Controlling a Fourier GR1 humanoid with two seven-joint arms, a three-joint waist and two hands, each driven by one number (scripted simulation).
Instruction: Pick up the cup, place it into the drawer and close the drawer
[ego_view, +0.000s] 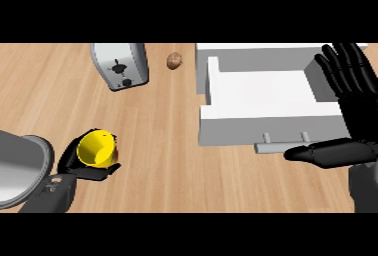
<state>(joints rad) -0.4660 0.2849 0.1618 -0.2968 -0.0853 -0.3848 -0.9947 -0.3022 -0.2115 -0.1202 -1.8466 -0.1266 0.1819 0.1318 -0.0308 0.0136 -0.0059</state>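
A yellow cup (96, 147) is held tilted above the lower left of the wooden counter, its mouth facing up toward me. My left hand (72, 162) is curled round it from below and from the sides. The white drawer (258, 120) stands pulled open at the right, its inside bare, with a grey handle (284, 145) on its front. My right hand (353, 107) is open beside the drawer's right edge, fingers straight and pointing away, thumb stretched left near the handle.
A silver toaster (119, 65) stands at the back left. A small brown nut-like object (174, 60) lies beside it. A grey round pot or lid (18, 167) fills the left edge next to my left forearm.
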